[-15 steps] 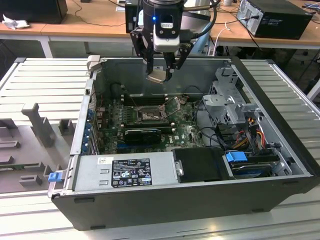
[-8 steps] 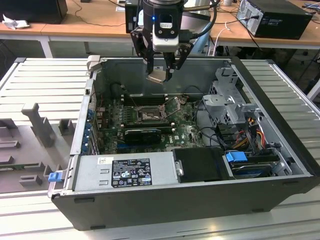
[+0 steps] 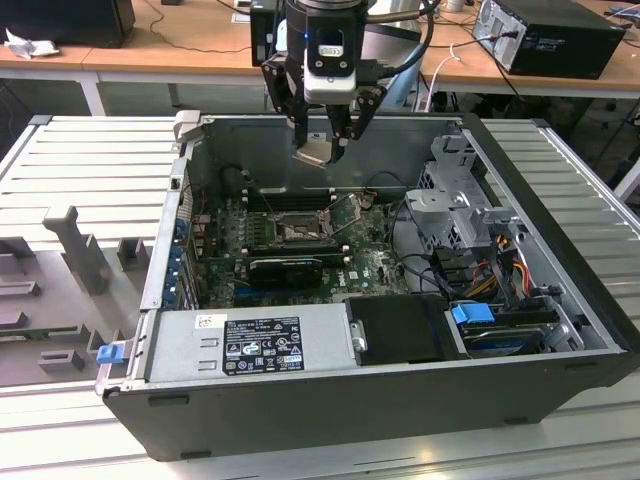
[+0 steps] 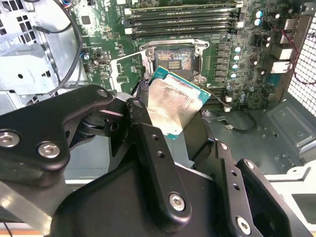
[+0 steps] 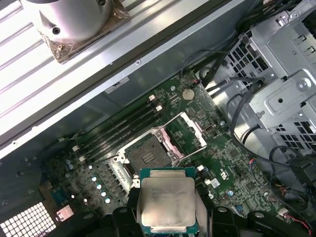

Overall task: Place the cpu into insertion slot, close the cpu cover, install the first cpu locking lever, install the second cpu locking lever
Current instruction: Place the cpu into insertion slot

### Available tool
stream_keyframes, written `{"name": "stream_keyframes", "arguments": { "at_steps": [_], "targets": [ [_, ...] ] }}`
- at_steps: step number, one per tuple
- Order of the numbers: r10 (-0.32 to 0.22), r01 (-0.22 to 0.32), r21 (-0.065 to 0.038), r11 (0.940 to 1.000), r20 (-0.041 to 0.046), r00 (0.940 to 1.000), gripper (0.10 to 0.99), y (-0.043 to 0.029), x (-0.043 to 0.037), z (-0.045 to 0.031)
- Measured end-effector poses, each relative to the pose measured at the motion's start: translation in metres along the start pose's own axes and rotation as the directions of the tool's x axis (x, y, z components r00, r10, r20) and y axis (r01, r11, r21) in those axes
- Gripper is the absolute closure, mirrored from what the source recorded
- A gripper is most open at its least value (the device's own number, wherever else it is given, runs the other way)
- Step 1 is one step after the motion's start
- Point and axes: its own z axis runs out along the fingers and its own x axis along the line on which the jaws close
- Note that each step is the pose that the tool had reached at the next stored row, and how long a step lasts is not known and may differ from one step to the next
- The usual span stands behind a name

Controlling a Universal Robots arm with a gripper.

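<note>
gripper (image 3: 318, 150) clamped on the cpu (image 3: 313, 154) — held above the motherboard (image 3: 372, 266). insertion slot (image 5: 146, 157) near the board's middle sits uncovered — cpu cover (image 5: 168, 143) tilted up beside it

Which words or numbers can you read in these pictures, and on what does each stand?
Black label on the power supply: print too small to read.
White sticker beside it: too small to read.
cpu top: no marking legible.
So nothing can be quoted.
</note>
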Motion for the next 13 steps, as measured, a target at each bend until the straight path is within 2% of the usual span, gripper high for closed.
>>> {"name": "stream_keyframes", "arguments": {
  "at_steps": [4, 13],
  "targets": [
    [0.050, -0.050, -0.001, 0.9987, 0.0046, 0.9987, 0.557, 0.0000, 0.0000, 0.0001],
    [0.156, -0.156, -0.004, 0.9877, 0.0138, 0.9876, 0.557, 0.0000, 0.0000, 0.0004]
  ]
}}
